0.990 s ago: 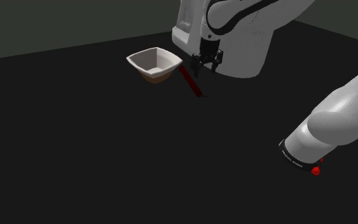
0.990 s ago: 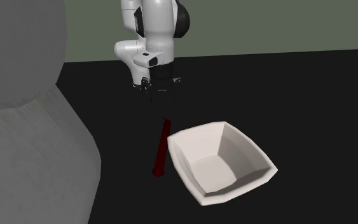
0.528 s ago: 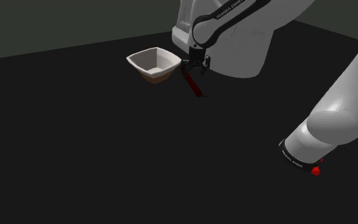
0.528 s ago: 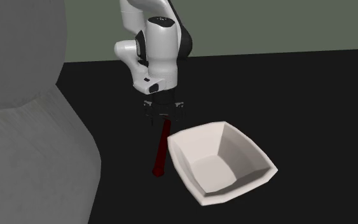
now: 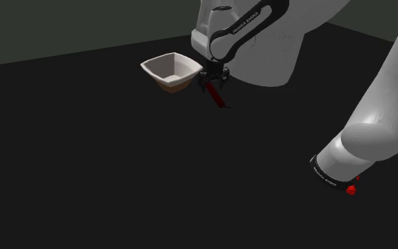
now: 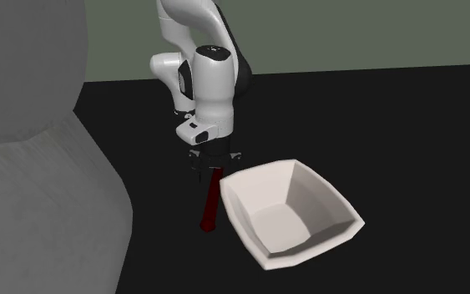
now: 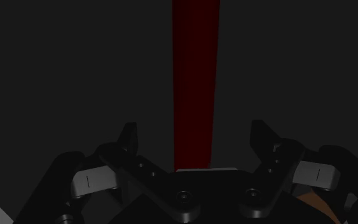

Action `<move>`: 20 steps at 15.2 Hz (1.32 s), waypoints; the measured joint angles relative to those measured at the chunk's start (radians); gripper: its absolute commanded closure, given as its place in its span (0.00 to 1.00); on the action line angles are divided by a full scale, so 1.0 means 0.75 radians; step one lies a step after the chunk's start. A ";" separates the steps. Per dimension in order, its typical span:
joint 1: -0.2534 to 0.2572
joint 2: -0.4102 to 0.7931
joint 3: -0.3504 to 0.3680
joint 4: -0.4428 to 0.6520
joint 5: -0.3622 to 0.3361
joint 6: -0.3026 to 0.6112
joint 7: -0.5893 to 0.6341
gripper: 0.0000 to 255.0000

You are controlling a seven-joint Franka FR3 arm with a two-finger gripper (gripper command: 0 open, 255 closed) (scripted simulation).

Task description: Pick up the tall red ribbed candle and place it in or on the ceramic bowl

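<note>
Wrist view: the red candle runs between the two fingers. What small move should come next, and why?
Probably shut the end effector on the candle. Its fingers stand apart on either side of the candle, not touching it, and the second exterior view shows it down at the candle lying beside the bowl. Nothing is held yet, so lifting would come after.

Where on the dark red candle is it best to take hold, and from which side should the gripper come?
Take the candle across its narrow width, coming straight down from above. It lies flat, long and slim, beside the bowl, so a sideways approach would probably meet the bowl. The open gripper straddles it this way.
</note>
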 measured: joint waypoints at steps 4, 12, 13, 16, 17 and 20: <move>0.001 0.031 -0.004 -0.008 -0.011 0.040 0.007 0.00; 0.007 0.028 0.002 -0.003 -0.010 0.046 0.010 1.00; 0.007 0.029 0.002 -0.002 -0.010 0.044 0.011 1.00; 0.006 0.030 0.001 0.000 -0.010 0.040 0.010 1.00; 0.006 0.030 0.001 0.001 -0.010 0.039 0.011 1.00; 0.003 0.023 -0.001 -0.006 -0.008 0.036 0.007 1.00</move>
